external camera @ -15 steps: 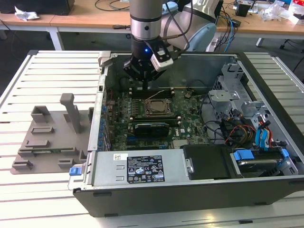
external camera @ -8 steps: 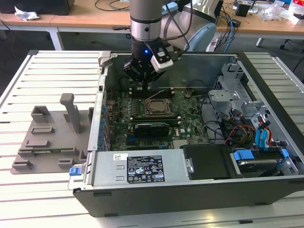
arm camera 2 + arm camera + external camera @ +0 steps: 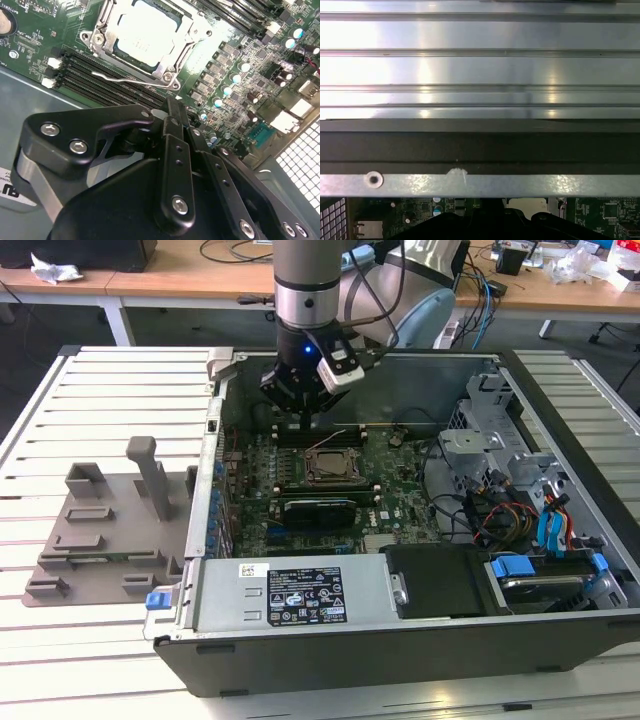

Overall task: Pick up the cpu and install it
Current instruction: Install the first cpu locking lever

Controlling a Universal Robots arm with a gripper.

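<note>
Black gripper (image 3: pixel 172 107) linkage is seen closest in the second wrist view, with the fingers drawn together and nothing held between them. Beyond the fingertips, the cpu (image 3: pixel 145 27) is seated flat in the socket frame (image 3: pixel 167 76) near the middle of the motherboard (image 3: pixel 385 495); in the exterior view the gripper is positioned above the board's far edge, so the chip lies toward the near side.

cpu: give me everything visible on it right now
The cpu is a flat square chip with a pale silver-grey metal top, glaring under the light in the second wrist view. It lies flat inside the socket frame on the green motherboard, metal bracket around its edges, a thin wire lever alongside. In the exterior view it sits mid-board. The gripper is above the board beside it, not touching it.
</note>
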